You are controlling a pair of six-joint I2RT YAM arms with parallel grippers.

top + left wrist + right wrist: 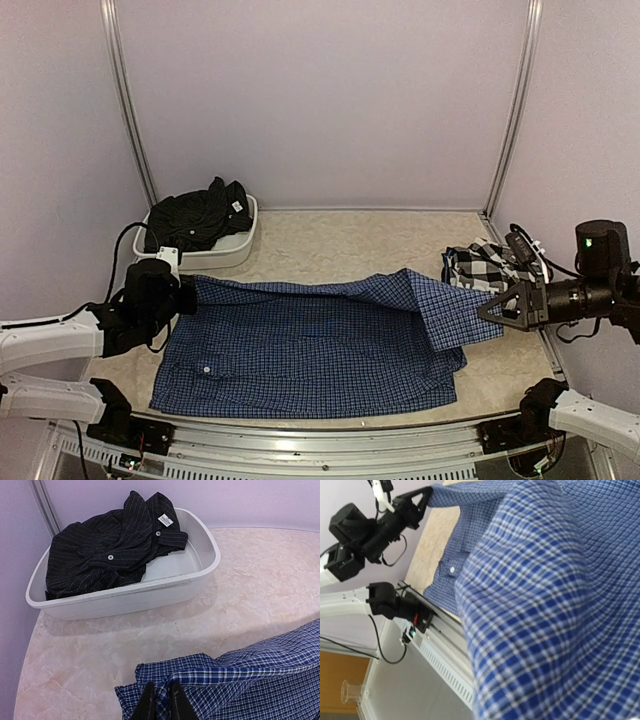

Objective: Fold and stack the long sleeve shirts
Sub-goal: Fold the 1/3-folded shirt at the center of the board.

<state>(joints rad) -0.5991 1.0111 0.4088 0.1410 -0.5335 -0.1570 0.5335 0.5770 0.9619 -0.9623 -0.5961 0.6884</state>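
The blue shirt (320,350) with fine dark check lies spread across the middle of the table, its far edge folded over. My left gripper (188,292) is at its left end; in the left wrist view the two fingertips (159,685) pinch a bunched fold of blue cloth (260,680). My right gripper (484,308) grips the shirt's raised right flap; in the right wrist view blue cloth (545,605) covers its fingers. The black-and-white check shirt (485,265) lies crumpled at the right rear. The black shirt (195,218) is heaped in a tub.
A white plastic tub (200,580) stands at the back left corner of the table (250,580), close behind my left gripper. Upright metal posts (130,110) and pale walls enclose the table. The metal rail (330,455) with the arm bases runs along the front edge.
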